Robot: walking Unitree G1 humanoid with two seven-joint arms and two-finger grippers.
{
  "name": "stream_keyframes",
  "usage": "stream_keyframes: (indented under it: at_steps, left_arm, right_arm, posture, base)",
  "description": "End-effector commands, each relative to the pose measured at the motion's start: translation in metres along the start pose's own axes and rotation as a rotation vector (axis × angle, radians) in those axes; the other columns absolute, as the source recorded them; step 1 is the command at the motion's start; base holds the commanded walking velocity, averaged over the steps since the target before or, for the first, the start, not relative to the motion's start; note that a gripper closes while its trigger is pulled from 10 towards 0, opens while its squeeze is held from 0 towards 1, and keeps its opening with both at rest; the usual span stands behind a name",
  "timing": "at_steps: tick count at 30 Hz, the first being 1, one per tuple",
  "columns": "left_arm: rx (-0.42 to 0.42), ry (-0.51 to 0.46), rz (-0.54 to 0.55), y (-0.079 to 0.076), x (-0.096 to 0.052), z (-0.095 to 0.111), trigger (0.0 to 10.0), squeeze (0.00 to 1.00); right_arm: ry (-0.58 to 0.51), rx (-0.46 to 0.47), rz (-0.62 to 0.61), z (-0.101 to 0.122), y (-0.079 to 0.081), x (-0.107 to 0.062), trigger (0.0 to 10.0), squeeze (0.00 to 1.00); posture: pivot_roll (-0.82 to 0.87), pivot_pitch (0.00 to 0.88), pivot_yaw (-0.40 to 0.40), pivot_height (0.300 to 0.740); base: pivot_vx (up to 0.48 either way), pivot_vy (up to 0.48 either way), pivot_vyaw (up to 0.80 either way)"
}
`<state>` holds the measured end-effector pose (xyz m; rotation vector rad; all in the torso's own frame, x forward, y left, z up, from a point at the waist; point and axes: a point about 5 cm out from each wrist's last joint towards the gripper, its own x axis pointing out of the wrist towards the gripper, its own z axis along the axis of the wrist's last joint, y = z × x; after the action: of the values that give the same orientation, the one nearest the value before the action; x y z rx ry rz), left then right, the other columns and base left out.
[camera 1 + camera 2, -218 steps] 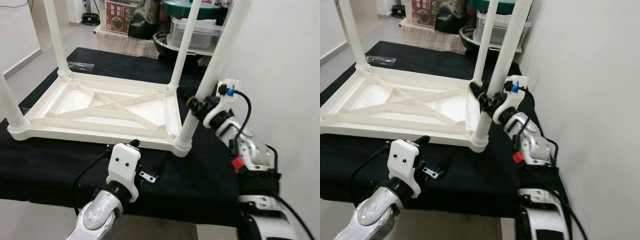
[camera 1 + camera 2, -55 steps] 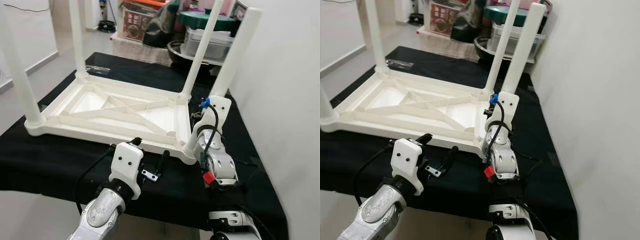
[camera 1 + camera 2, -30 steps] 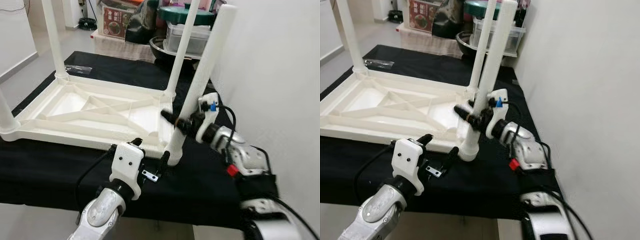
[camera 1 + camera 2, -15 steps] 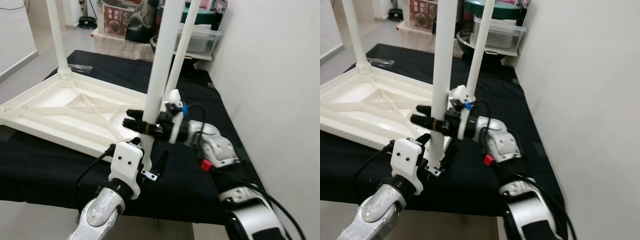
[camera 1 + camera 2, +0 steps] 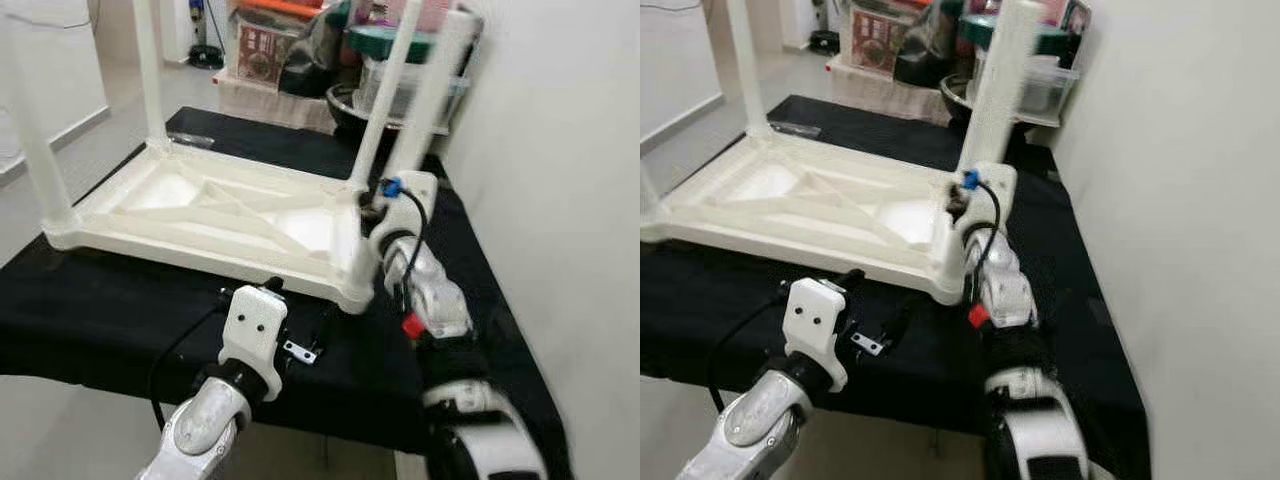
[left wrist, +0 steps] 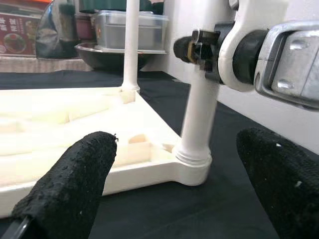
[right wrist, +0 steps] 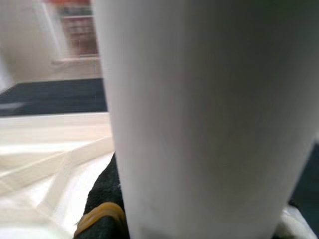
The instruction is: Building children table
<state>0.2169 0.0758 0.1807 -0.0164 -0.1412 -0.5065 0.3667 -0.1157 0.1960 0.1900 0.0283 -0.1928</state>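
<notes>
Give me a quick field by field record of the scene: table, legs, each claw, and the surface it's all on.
table: white tabletop lying upside down, underside ribs facing up
legs: four in view, standing up from the corners
near right leg: seated in its corner socket
right claw: shut on the near right leg, above the socket
left claw: open, low in front of that corner, holding nothing
surface: black cloth
behind: storage boxes and a dark bowl

The upturned tabletop (image 5: 210,215) lies on the cloth (image 5: 90,310), ahead of the left claw (image 5: 300,345). The corner leg (image 5: 425,120) stands ahead-right of that claw, gripped by the right claw (image 5: 372,205). Storage boxes (image 5: 415,85) sit behind.
</notes>
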Motion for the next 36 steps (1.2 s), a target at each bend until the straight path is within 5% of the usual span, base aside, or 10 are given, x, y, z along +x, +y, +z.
stream_keyframes:
  at_steps: [1,3,4,7,8,12,13,33,34,36]
  left_arm:
    - [-0.006,0.003,-0.01,-0.003,0.001,-0.001,10.0,0.0]
    - [-0.006,0.003,-0.01,-0.003,0.001,-0.001,10.0,0.0]
    - [-0.006,0.003,-0.01,-0.003,0.001,-0.001,10.0,0.0]
    - [-0.006,0.002,-0.01,-0.003,0.001,-0.001,10.0,0.0]
    - [-0.004,0.002,-0.008,-0.003,0.001,-0.001,10.0,0.0]
    - [-0.004,0.002,-0.007,-0.002,0.001,0.0,10.0,0.0]
    - [-0.004,0.001,-0.007,-0.002,0.001,0.0,10.0,0.0]
    - [-0.006,-0.006,-0.011,-0.002,0.001,0.001,10.0,0.0]
    - [-0.005,-0.003,-0.01,-0.002,0.0,0.0,10.0,0.0]
    - [-0.005,-0.001,-0.01,-0.002,0.0,0.0,10.0,0.0]
  right_arm:
    - [0.126,0.008,-0.127,-0.028,-0.012,-0.006,0.0,0.0]
    - [0.124,0.017,-0.13,-0.029,-0.008,-0.007,0.0,0.0]
    - [0.136,0.065,-0.1,-0.03,0.002,-0.008,8.2,0.0]
    - [0.154,0.119,-0.062,-0.032,0.013,-0.009,10.0,0.0]
    - [0.086,0.139,0.074,-0.018,0.028,-0.008,10.0,1.0]
    - [0.04,0.127,0.132,-0.007,0.033,-0.008,10.0,1.0]
    - [0.018,0.15,0.197,0.0,0.032,-0.005,10.0,0.0]
    - [0.18,-0.023,1.573,-0.004,0.03,-0.048,10.0,0.0]
    - [0.172,-0.048,1.563,-0.009,0.04,-0.046,1.5,0.0]
    - [0.165,-0.063,1.551,-0.011,0.047,-0.045,1.5,0.0]
  posture:
    - [0.13,0.01,-0.177,0.74]
    - [0.13,0.01,-0.177,0.74]
    - [0.13,0.016,-0.177,0.74]
    - [0.13,0.016,-0.177,0.74]
    - [0.13,0.016,-0.176,0.74]
    - [0.13,0.016,-0.176,0.74]
    - [0.13,0.016,-0.178,0.74]
    - [0.14,0.017,-0.179,0.74]
    - [0.14,0.019,-0.18,0.74]
    - [0.14,0.019,-0.18,0.74]
  base:
    - [0.0,0.0,0.0]
    - [0.0,0.0,0.0]
    - [0.0,0.0,0.0]
    - [0.0,0.0,0.0]
    - [0.0,0.0,0.0]
    - [0.0,0.0,0.0]
    - [0.0,0.0,0.0]
    - [0.0,0.0,0.0]
    - [0.0,0.0,0.0]
    - [0.0,0.0,0.0]
